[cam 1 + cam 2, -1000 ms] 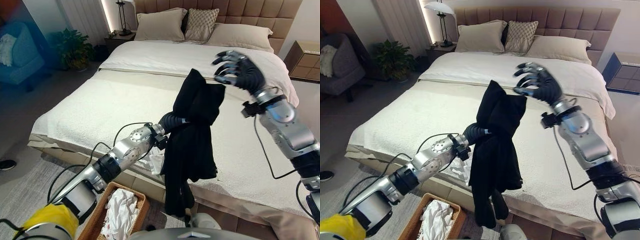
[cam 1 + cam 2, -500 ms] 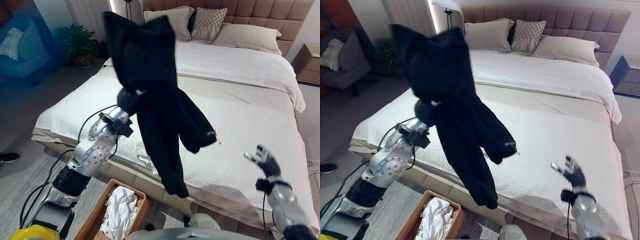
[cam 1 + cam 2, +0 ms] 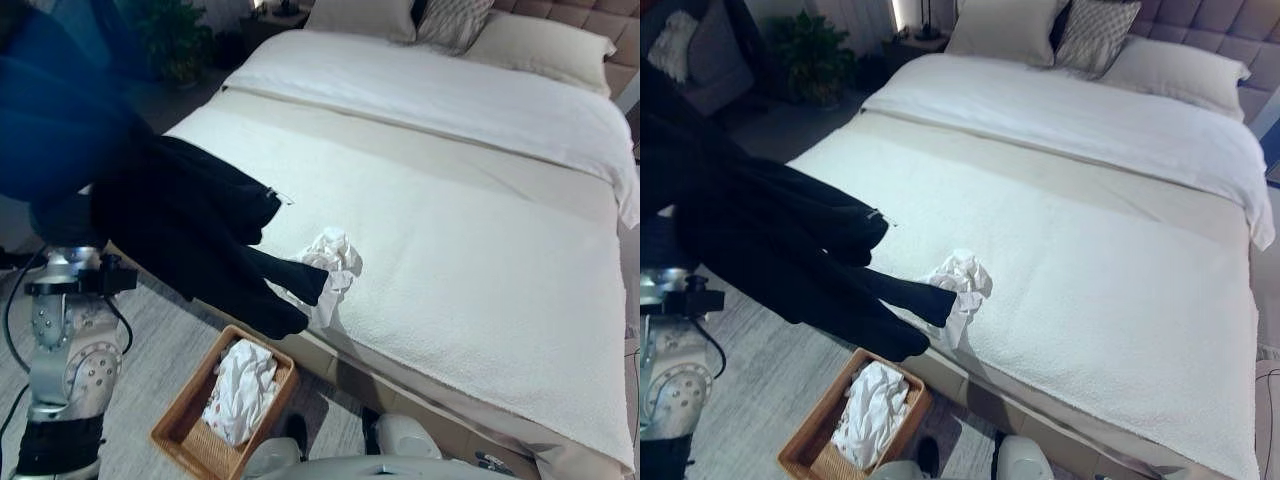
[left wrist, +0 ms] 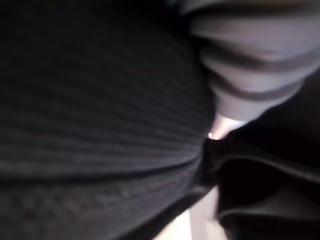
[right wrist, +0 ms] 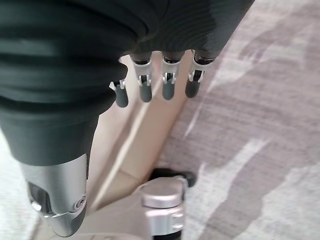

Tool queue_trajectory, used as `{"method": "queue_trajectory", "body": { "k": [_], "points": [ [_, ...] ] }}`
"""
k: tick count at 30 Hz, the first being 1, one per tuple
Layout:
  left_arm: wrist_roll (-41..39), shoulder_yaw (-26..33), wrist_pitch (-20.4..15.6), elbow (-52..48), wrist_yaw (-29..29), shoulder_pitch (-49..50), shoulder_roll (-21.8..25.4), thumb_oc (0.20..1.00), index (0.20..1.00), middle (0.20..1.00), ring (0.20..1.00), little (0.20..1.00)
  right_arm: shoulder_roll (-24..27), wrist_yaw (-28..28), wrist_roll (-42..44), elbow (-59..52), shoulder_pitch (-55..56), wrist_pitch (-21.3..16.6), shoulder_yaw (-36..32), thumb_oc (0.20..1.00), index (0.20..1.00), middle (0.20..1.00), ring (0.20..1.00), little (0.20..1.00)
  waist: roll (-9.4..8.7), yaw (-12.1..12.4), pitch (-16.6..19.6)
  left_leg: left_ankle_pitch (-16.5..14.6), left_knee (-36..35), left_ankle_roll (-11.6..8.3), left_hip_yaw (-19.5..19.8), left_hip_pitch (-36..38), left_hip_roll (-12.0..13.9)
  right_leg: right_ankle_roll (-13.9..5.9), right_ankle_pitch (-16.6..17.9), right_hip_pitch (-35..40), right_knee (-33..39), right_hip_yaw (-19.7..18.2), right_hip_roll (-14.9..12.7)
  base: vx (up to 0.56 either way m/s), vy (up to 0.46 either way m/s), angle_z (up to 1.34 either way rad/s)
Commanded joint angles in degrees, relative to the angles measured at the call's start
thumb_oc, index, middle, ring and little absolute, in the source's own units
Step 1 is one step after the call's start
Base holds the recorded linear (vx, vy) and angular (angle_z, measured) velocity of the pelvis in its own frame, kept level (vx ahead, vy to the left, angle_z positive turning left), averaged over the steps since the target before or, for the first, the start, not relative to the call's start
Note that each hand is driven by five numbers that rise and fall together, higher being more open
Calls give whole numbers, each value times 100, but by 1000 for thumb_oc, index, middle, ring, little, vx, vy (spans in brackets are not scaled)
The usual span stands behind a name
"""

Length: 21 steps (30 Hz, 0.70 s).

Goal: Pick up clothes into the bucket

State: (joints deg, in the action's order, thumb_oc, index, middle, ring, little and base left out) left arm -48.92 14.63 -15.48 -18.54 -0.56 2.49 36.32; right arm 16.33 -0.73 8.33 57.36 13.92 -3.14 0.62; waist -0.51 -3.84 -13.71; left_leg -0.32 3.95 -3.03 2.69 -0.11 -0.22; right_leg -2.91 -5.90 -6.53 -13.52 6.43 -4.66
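The black garment (image 3: 190, 240) hangs at the frame's left, clasped in the left hand above the wicker basket (image 3: 180, 440). Soft and floppy, it's best gathered mid-bunch. The right hand (image 5: 155, 85) hangs relaxed, empty.

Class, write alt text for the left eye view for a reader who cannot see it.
A black garment hangs from the robot's raised left hand, its end dangling above a wicker basket of white clothes on the floor. A crumpled white cloth lies at the near edge of the made bed.
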Motion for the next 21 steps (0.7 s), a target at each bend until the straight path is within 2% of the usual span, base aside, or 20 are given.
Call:
{"method": "queue_trajectory", "body": {
  "k": [1,2,4,13,15,16,18,21],
  "points": [
    [1042,339,-359,-249,406,211,-19,200,200,200,200,200,81,-212,-62,-188,-383,-207,62,1000,1000,1000,1000,1000,-141,-22,-78,-380,789,-66,146,-588,-66,-358,250,333,472,76,-366,-43,22,9],
    [1052,344,-355,-259,415,220,-26,200,200,200,200,200,84,-213,-61,-191,-382,-204,68,1000,1000,1000,1000,1000,-139,-28,-71,-386,802,-65,146,-602,-66,-358,245,320,461,75,-367,-38,25,10],
    [1571,389,-378,-200,541,482,-104,200,200,200,200,200,147,-254,-50,-310,-519,-268,159,1000,1000,1000,1000,1000,-168,53,-246,-398,927,-41,160,-776,-89,-356,257,143,342,59,-383,-56,29,4],
    [1867,-34,-279,701,751,770,-665,200,200,200,200,200,154,-406,186,-770,-724,-443,306,1000,1000,1000,1000,1000,-357,182,-715,-320,1072,-3,237,-1239,-58,-372,302,-332,97,112,-421,-47,22,5],
    [1989,-23,-257,842,798,804,-662,200,200,200,200,200,141,-412,201,-799,-724,-450,293,1000,1000,1000,1000,1000,-372,191,-752,-328,1109,1,242,-1288,-58,-374,304,-369,73,114,-423,-15,18,7],
    [2190,-73,-218,1403,962,826,-735,200,200,200,200,200,127,-443,225,-842,-715,-473,303,1000,1000,1000,1000,1000,-422,196,-854,-340,1182,5,219,-1364,-47,-383,305,-435,32,106,-432,-23,38,1],
    [2295,-83,-219,1620,1013,810,-732,200,200,200,200,200,135,-466,239,-851,-725,-481,296,1000,1000,1000,1000,1000,-433,207,-897,-343,1206,8,208,-1397,-44,-381,307,-474,17,90,-434,-25,36,-2],
    [2701,-168,-199,2554,1381,618,-808,200,200,200,200,200,169,-603,250,-870,-772,-549,326,1000,1000,1000,1000,1000,-516,222,-1104,-362,1346,12,201,-1600,-19,-379,310,-670,-74,44,-451,-51,30,-1]
  ]
}}
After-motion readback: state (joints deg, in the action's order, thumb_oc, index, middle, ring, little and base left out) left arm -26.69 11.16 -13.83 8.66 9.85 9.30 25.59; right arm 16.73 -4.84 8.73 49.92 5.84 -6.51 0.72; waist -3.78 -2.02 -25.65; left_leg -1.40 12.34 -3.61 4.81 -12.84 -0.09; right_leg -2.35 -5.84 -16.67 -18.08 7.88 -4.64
